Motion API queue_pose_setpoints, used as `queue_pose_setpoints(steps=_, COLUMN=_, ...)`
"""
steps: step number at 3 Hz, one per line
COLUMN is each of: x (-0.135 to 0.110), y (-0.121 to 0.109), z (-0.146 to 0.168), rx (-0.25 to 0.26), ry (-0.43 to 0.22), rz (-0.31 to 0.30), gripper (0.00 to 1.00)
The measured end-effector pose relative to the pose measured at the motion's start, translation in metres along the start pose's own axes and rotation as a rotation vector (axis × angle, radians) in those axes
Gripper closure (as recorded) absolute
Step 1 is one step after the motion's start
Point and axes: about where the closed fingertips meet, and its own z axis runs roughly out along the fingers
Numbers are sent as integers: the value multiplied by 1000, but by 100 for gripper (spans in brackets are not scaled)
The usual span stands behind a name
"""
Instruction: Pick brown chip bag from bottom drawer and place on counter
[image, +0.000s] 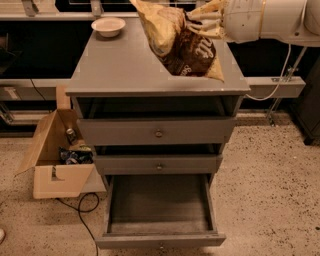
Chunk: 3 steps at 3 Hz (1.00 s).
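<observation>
Gripping brown chip bag, hand above counter

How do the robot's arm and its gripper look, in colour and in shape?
The arm is a thick, smooth white cylinder with a thin tan band. The gripper, at the top right above the counter and shut on the brown chip bag, has slender, ribbed cream fingers.

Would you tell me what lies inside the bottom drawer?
Bottom drawer: bare floor only; its front hides the nearest strip. The gripper holds the brown chip bag over the counter.
</observation>
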Motion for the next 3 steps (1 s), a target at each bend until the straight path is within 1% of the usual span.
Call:
queue_pose_setpoints(steps=1, x=53, y=-7, z=17, rx=8, ry=159, rz=34, gripper=100)
queue_pose_setpoints(steps=2, x=83, y=-8, z=29, rx=13, ry=231, rz=67, gripper=100)
queue_pose_setpoints(steps=3, x=125, y=-4, z=56, rx=0, ry=304, rz=118, gripper=73)
